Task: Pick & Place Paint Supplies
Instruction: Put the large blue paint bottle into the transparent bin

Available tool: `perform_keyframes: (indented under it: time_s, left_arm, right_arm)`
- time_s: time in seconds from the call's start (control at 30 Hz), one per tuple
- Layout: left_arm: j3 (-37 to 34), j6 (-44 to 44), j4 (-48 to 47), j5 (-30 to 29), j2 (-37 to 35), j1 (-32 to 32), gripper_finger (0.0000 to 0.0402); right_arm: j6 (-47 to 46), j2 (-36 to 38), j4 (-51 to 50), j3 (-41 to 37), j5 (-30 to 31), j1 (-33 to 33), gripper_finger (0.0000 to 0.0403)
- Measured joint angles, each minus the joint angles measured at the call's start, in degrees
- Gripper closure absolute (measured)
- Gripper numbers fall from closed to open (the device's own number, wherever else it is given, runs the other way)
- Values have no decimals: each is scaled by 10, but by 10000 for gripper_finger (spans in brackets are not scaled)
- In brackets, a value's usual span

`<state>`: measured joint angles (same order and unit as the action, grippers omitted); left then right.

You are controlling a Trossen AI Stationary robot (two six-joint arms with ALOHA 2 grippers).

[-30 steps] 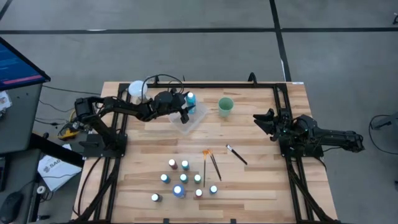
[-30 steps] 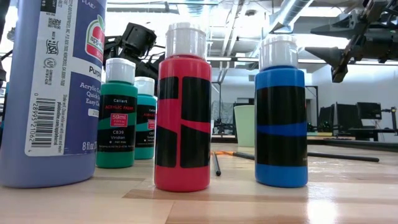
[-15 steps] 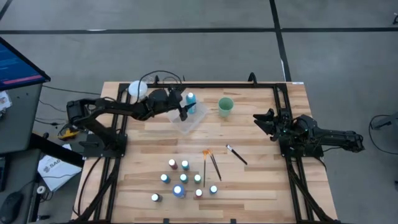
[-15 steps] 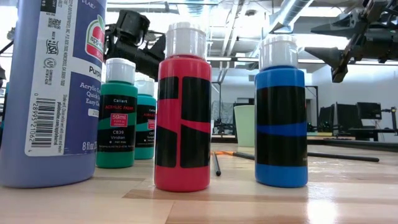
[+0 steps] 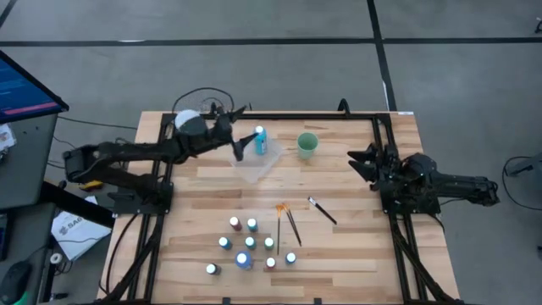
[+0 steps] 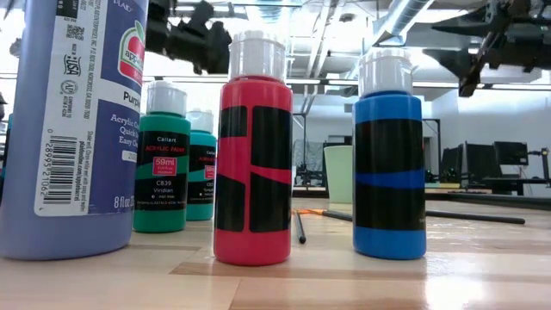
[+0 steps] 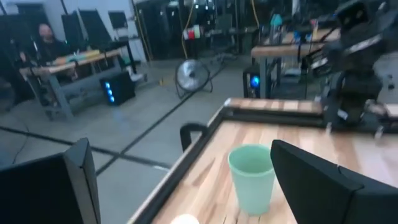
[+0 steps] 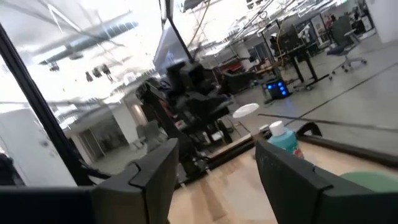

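Dark left end effector (image 5: 240, 146) gapes wide and empty beside the blue bottle (image 5: 260, 140).

One tall bottle (image 5: 260, 140) stands in the tray (image 5: 254, 169) at the table's back, cup (image 5: 306, 145) just right of it; small bottles (image 5: 251, 243) cluster up front; brushes (image 5: 288, 223) lie to their right.

The tabletop (image 5: 339, 246) is made of pale wooden planks with a smooth, faintly shiny finish. The red paint bottle (image 6: 252, 164) and blue paint bottle (image 6: 389, 164) are seen as glossy plastic with matt black bands and white plastic caps. A printed paper label is carried by the purple bottle (image 6: 69, 120). The green cup (image 7: 251, 177) appears matt plastic.
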<state>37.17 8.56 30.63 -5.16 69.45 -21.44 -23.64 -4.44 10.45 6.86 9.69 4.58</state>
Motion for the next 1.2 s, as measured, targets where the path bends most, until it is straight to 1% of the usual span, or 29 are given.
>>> perform_keyframes:
  time_s: [0.07,0.13,0.33,0.43,0.53,0.67,0.8,1.0,1.2]
  left_arm:
    - [0,-2,-30,-10,-44,12,96]
    - [0,-16,-68,-14,-90,24,96]
    - [0,-74,-169,-15,-244,65,97]
    - [0,-89,-195,-21,-313,80,100]
    - [-5,-99,-204,-35,-367,90,104]
    - [-24,-106,-236,-36,-416,96,106]
    - [-41,-112,-298,-19,-455,103,106]
    - [-95,-129,-297,-4,-523,117,112]
    - [-167,-153,-297,-5,-564,118,140]
  right_arm:
    - [31,-34,1,30,0,0,201]
    - [62,-84,2,64,-1,0,205]
    - [145,-263,-12,196,-17,0,203]
    - [161,-359,-43,271,-27,-1,195]
    - [187,-446,-72,344,-61,-1,184]
    - [211,-547,-85,419,-113,-14,173]
    - [211,-619,-82,485,-160,-38,173]
    - [212,-706,-83,555,-169,-90,179]
    - [208,-781,-82,603,-169,-129,177]
